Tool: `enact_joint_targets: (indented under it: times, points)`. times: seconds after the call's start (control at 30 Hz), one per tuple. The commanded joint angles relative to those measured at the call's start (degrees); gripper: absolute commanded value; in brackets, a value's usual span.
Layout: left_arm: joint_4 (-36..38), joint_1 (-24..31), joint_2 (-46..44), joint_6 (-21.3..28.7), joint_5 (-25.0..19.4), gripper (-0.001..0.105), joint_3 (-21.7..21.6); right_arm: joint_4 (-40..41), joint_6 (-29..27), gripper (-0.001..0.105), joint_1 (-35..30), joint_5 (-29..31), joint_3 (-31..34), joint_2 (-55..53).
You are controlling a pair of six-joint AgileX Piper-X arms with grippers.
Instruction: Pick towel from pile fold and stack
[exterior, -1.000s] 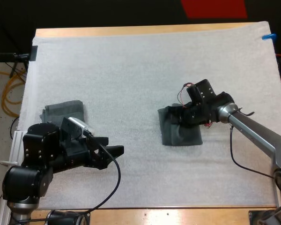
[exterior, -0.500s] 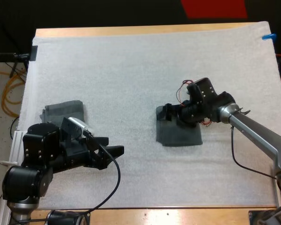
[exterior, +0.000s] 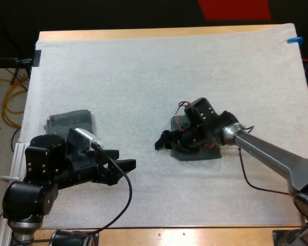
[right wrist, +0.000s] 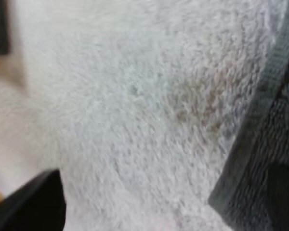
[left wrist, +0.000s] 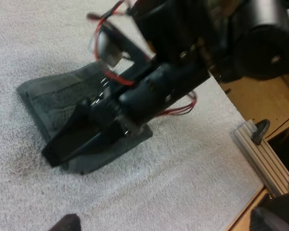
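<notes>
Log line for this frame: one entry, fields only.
right gripper: open, at edge of folded towel | left gripper: open, over mat | second towel: at mat's left edge

Heh, the right arm is a smooth silver tube, the left arm chunky matte-black joints; right gripper and left gripper plain black.

The white mat lies nubbly and bare, with a faint brownish smudge just beside the hemmed edge of a dark grey-green towel. The right end effector has its fingers well apart: one over bare mat, the other a dark blur over the towel. Beyond the mat's edge shows a blurred tan strip of counter
</notes>
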Motion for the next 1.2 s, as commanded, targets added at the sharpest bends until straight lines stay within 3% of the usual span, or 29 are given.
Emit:
enact_joint_targets:
  times: [0.0, 0.27, 0.57, 0.67, 0.77, 0.83, 1.17]
  points:
    - [-0.7, -0.1, -0.2, -0.3, 0.7, 0.067, -0.2, -0.8, -0.7, 0.082, -0.1, -0.4, 0.0, 0.3]
    - [-2.3, -0.1, -0.2, -0.3, 0.7, 0.067, -0.2, 1.6, -4.0, 0.078, -0.2, 3.8, -0.3, -6.3]
    - [-4.7, -0.6, 2.3, -0.4, -1.5, 0.067, -0.2, 18.9, -13.2, 0.075, -0.2, 18.5, -0.3, -26.7]
    - [-5.6, -2.8, 4.6, -0.7, -5.0, 0.073, -0.2, 23.6, -14.4, 0.075, -0.2, 20.7, -0.3, -34.2]
    - [-8.1, -5.8, 8.1, -4.4, -12.2, 0.073, -0.2, 27.1, -14.4, 0.075, -0.2, 24.7, -0.3, -41.0]
    - [-11.3, -8.1, 11.6, -5.5, -15.5, 0.073, -0.2, 28.8, -14.4, 0.075, -0.1, 27.8, -0.3, -46.1]
    - [-34.7, -17.6, 32.8, -14.9, -15.6, 0.073, -0.2, 37.1, -11.4, 0.075, -0.1, 35.5, -0.3, -61.0]
